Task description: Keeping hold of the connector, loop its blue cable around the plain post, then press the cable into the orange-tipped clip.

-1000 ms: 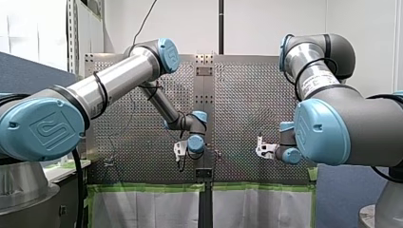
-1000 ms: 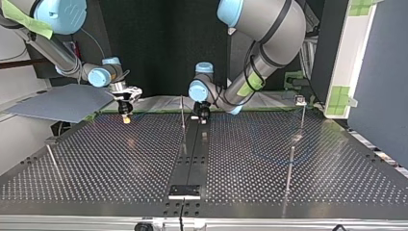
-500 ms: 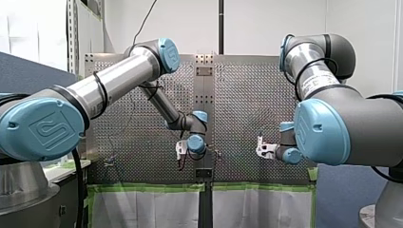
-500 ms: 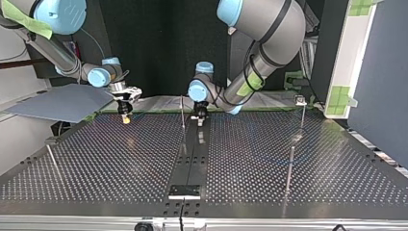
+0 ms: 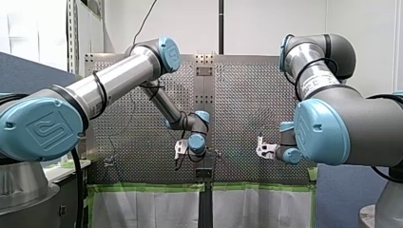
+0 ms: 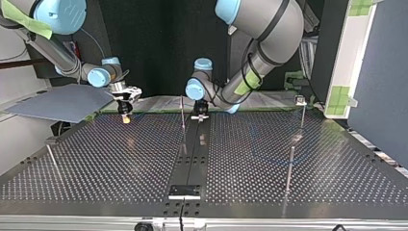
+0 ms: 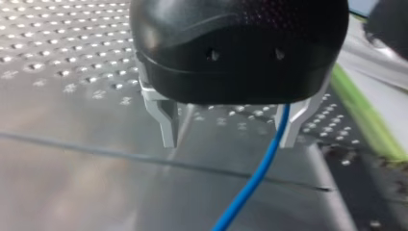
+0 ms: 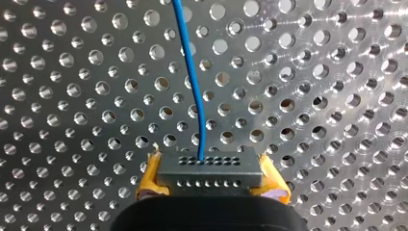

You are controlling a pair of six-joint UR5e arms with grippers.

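In the right wrist view my right gripper [image 8: 210, 182] is shut on the grey connector [image 8: 209, 168], its yellow pads pressed on both ends. The blue cable [image 8: 192, 82] leaves the connector and runs ahead over the perforated plate. In the left wrist view my left gripper [image 7: 230, 132] stands open, its metal fingers [image 7: 168, 125] wide apart. The blue cable [image 7: 255, 178] passes loosely just inside one finger. In the top view my left gripper [image 6: 199, 116] hovers beside a thin plain post [image 6: 183, 113], and my right gripper [image 6: 125, 117] is at the far left.
A post with a small clip on top [image 6: 300, 100] stands at the top view's far right. Another plain post [image 6: 290, 168] stands nearer, and a leaning rod [image 6: 52, 159] at the left. A black strip [image 6: 192, 159] runs down the table's middle. A grey sheet [image 6: 62, 102] lies past the left edge.
My left gripper has opened and shifted slightly toward the thin post in the top view. My right arm has stayed still, shut on the connector.
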